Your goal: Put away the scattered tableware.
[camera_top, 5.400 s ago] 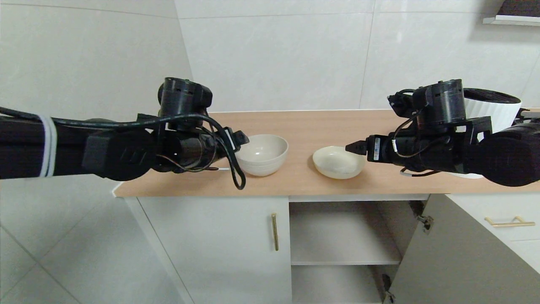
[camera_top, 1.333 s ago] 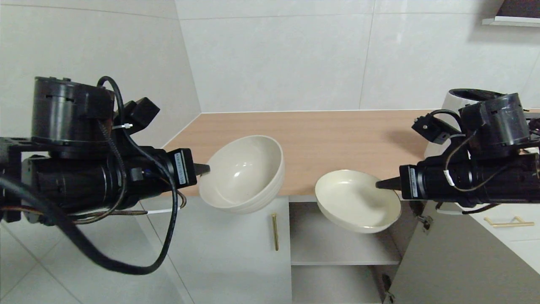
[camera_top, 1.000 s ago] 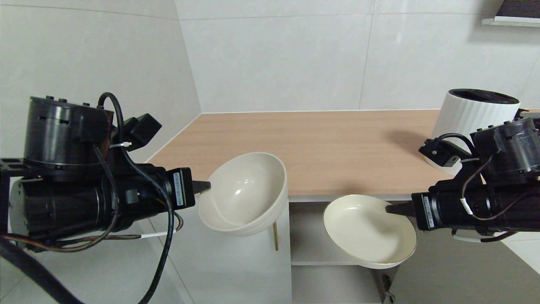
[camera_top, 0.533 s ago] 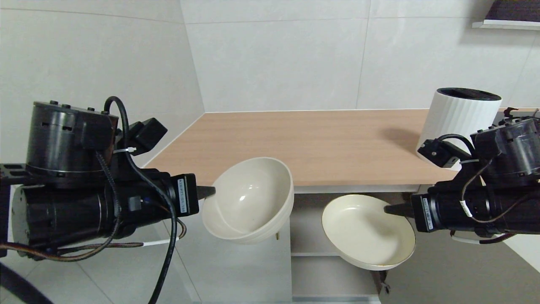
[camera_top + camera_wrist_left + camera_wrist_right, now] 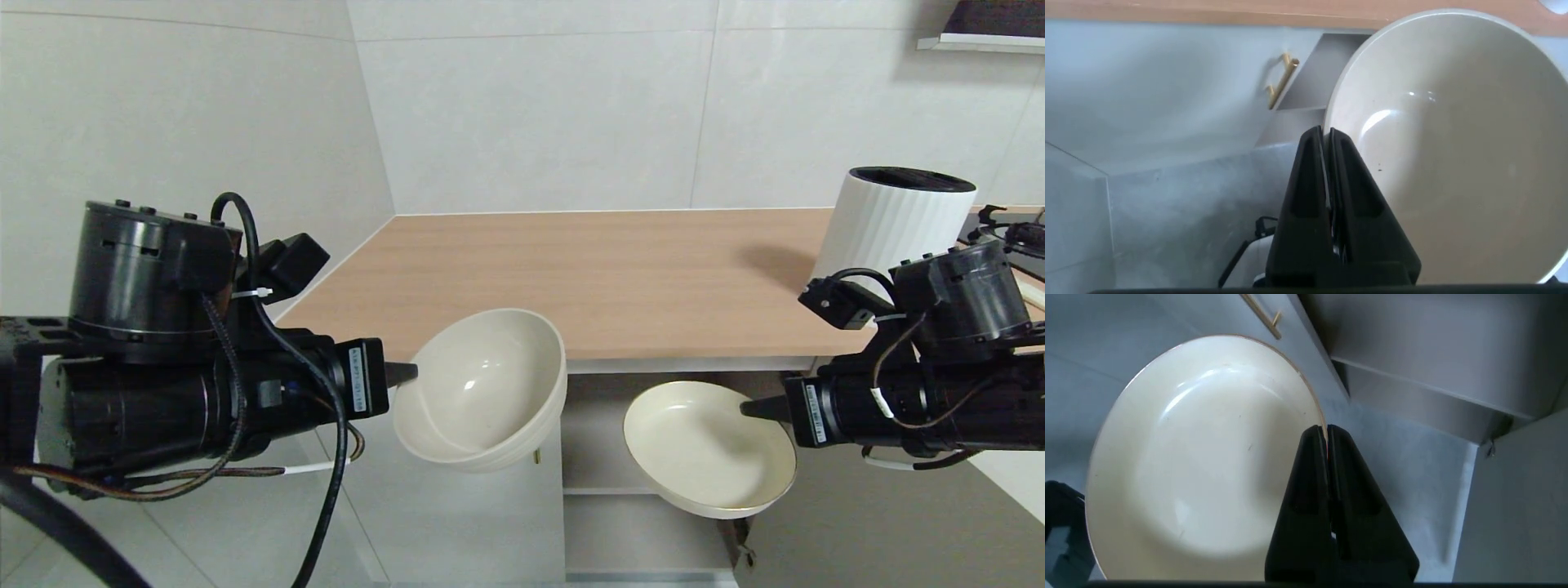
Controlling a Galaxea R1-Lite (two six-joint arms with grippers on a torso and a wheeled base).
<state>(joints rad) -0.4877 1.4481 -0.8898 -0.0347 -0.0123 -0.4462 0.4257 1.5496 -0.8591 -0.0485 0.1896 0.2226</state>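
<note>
My left gripper (image 5: 404,373) is shut on the rim of a deep cream bowl (image 5: 482,388), held tilted in the air in front of the counter's front edge. In the left wrist view the bowl (image 5: 1454,139) has its rim clamped by that gripper (image 5: 1328,139). My right gripper (image 5: 749,406) is shut on the rim of a shallow cream dish (image 5: 706,447), held tilted below counter height before the open cabinet. In the right wrist view the dish (image 5: 1200,449) has its edge pinched by the right gripper (image 5: 1325,437).
The wooden counter (image 5: 604,278) carries a white ribbed container (image 5: 896,216) at the right. Below it, the open cabinet compartment (image 5: 596,457) shows a shelf, its door (image 5: 865,523) swung out to the right. A closed door with a brass handle (image 5: 535,457) stands to the left.
Both arms lifted the bowl and dish off the counter and drew them back and down. Over the last second both barely moved; the head camera shifted slightly.
</note>
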